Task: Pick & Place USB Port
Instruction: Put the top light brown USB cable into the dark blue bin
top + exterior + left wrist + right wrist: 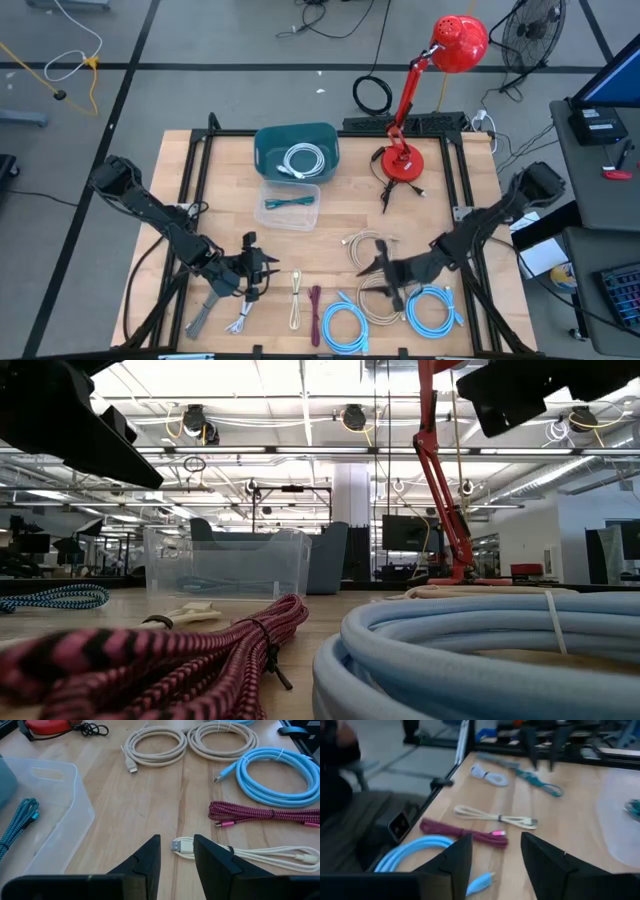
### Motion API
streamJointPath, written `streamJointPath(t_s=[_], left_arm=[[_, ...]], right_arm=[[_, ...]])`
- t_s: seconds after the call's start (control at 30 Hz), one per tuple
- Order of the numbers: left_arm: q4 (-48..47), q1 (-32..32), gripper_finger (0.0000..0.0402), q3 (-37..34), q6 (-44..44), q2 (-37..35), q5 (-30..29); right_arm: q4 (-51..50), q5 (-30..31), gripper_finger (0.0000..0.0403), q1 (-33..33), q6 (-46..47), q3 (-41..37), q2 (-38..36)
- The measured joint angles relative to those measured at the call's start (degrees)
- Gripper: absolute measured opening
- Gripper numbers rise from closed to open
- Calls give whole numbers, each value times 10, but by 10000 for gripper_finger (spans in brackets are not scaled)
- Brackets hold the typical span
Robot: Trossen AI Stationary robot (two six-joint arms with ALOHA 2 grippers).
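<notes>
Open left end effector hovers empty — cream USB cable just ahead.

Open-plan lab or workshop: exposed ceiling lights, monitors, floor fan, wooden tabletop with cables.

Left arm reached in from left edge of surface, elbow bent, left gripper low over front-left area, fingers parted, nothing between them. Right arm reached in from right edge, right gripper low over front-centre area, fingers apart, empty.
</notes>
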Motion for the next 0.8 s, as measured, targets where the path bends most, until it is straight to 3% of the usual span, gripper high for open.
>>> streamJointPath(t_s=[0.1, 0.27, 0.37, 0.47, 0.6, 0.7, 0.8], left_arm=[[1, 0, 120, 0, 2, 0, 0], [2, 0, 120, 0, 4, 0, 4], [2, 0, 120, 0, 4, 0, 5], [1, -1, 120, 0, 4, 0, 5], [0, -5, 120, 0, 8, 0, 6], [0, -5, 120, 0, 8, 0, 7], [0, -5, 120, 0, 8, 0, 9]], right_arm=[[-43, 9, 199, 4, -14, 49, 41], [-285, 164, 255, -15, 31, 128, 61], [-427, 202, 275, -48, 86, 161, 56], [-523, 180, 280, -92, 134, 161, 44], [-594, 82, 267, -167, 183, 146, 36], [-585, 13, 254, -207, 179, 131, 36], [-581, -13, 244, -235, 172, 117, 36]])
